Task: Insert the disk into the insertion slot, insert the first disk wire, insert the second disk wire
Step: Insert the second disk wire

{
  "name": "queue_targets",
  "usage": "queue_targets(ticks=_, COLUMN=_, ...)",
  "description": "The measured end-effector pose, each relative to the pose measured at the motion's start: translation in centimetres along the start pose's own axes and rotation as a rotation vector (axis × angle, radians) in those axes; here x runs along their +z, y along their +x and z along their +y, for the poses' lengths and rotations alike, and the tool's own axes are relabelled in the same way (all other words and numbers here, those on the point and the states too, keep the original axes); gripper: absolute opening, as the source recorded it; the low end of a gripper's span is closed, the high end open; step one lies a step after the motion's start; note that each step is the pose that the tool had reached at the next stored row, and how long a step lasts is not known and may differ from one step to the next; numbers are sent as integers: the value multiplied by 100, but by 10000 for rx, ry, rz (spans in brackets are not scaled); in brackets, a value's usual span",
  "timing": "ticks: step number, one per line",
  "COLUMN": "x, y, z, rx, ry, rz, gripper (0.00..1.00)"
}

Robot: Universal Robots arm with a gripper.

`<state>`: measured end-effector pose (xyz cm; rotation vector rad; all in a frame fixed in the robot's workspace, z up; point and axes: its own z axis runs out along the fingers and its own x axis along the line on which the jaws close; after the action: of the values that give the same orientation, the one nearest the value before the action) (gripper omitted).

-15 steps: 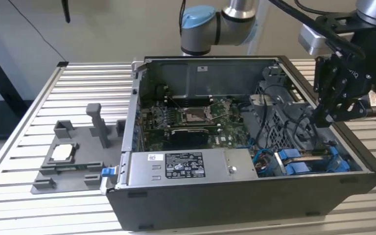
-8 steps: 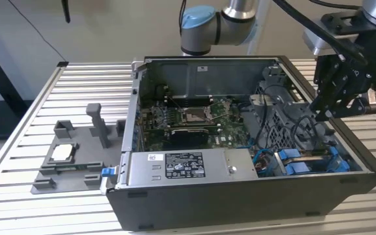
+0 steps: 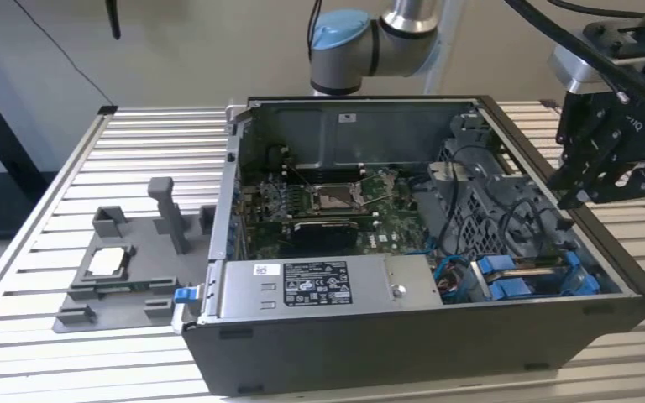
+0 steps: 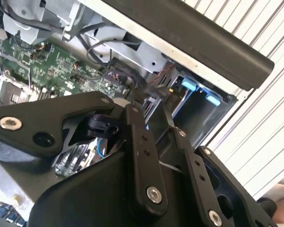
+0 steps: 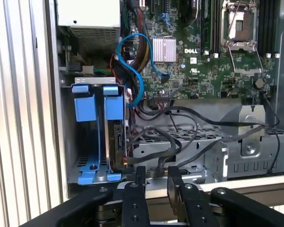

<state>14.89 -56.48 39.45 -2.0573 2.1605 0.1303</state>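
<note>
First wrist view | gripper (image 5: 157, 177) narrow, black cable (image 5: 159, 161) at its tips, grip unclear | disk (image 5: 114, 111) slotted in bay (image 5: 68, 142), just beyond gripper.

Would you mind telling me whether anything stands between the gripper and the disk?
Nothing visible does: the gripper hangs above the case wall, and the disk lies uncovered below it. Black cables run just beside the disk.

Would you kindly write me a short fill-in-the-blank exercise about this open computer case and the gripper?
1. The plastic carrier frame inside the computer case is coloured ___.
2. The gripper hangs over the case's side on the exterior view's ___.
3. The grey fixture stands on the table, on the exterior view's ___ of the case.
Missing words: blue, right, left.
</note>
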Motion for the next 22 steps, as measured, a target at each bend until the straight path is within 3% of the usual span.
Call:
queue_targets(ticks=2, x=-3, y=22, z=-31, rx=9, ry=-39, rz=4, gripper=33)
queue_targets(ticks=10, x=-1, y=111, z=-90, rx=36, ry=-74, rz=45, gripper=33)
queue_targets(ticks=15, x=3, y=119, z=-108, rx=159, ry=-87, rz=62, gripper=33)
queue_targets(ticks=22, x=47, y=127, z=-141, rx=338, ry=-194, rz=90, gripper=33)
